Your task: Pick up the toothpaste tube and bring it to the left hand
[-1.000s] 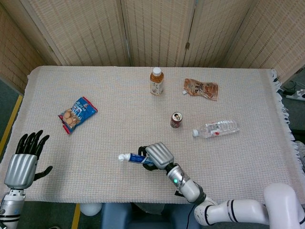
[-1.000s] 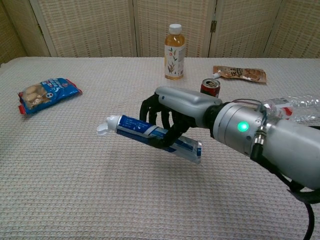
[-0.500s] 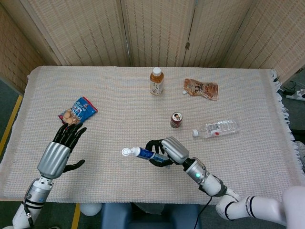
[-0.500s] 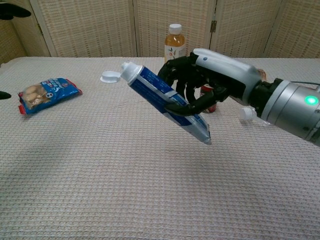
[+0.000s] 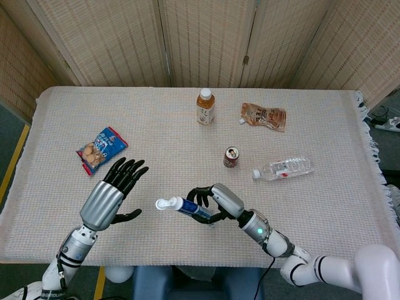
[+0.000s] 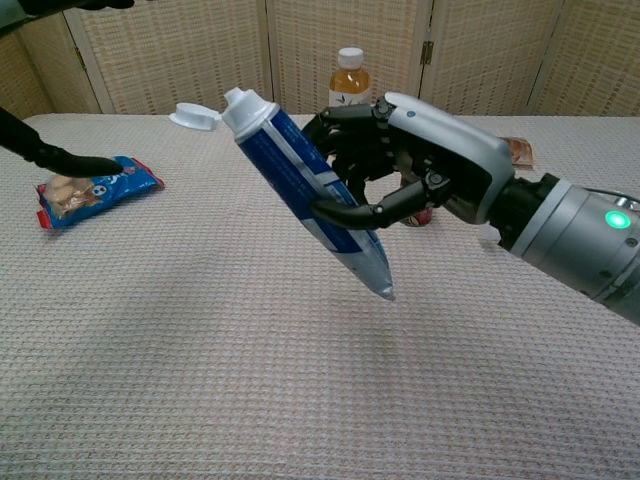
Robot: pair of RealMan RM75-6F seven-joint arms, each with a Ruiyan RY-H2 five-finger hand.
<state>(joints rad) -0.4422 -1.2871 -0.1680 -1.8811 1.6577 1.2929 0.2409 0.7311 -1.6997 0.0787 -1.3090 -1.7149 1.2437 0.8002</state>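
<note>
My right hand (image 5: 217,202) (image 6: 415,172) grips the blue and white toothpaste tube (image 5: 185,207) (image 6: 305,189) above the table, near the front middle. The tube is tilted, its white cap end up and to the left, with the flip cap (image 6: 195,116) hanging open. My left hand (image 5: 112,194) is raised at the front left, fingers spread and nothing in it, a short way left of the tube's cap. In the chest view only dark fingertips (image 6: 70,161) of that hand show at the left edge.
On the cloth-covered table (image 5: 325,125) lie a blue snack bag (image 5: 102,149) (image 6: 90,187) at the left, a tea bottle (image 5: 205,106) (image 6: 349,89) at the back middle, a brown pouch (image 5: 264,116), a small can (image 5: 232,156) and a clear water bottle (image 5: 283,168) lying on its side.
My right hand lifted the tube off the cloth and tilted its cap end up toward the left. My left hand rose from the front left corner and moved right toward the tube.
</note>
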